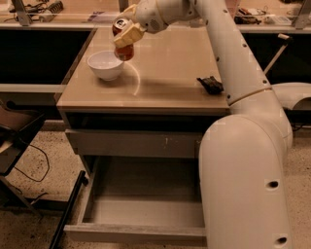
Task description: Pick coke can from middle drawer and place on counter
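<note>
My gripper [125, 35] is shut on the coke can [123, 47], a small red can with a silver top, tilted and held in the air above the back left of the counter [165, 73]. The can hangs just over the right rim of the white bowl [105, 64]. The middle drawer [141, 206] is pulled open at the bottom of the cabinet, its grey floor bare. My white arm [243, 160] crosses the right side of the view and hides the cabinet's right edge.
A small black object [210, 84] lies on the counter's right side. A scratched grey drawer front [131, 143] sits shut above the open drawer. A cluttered ledge [58, 12] runs behind the counter. A dark stand and cable [29, 165] are on the floor at left.
</note>
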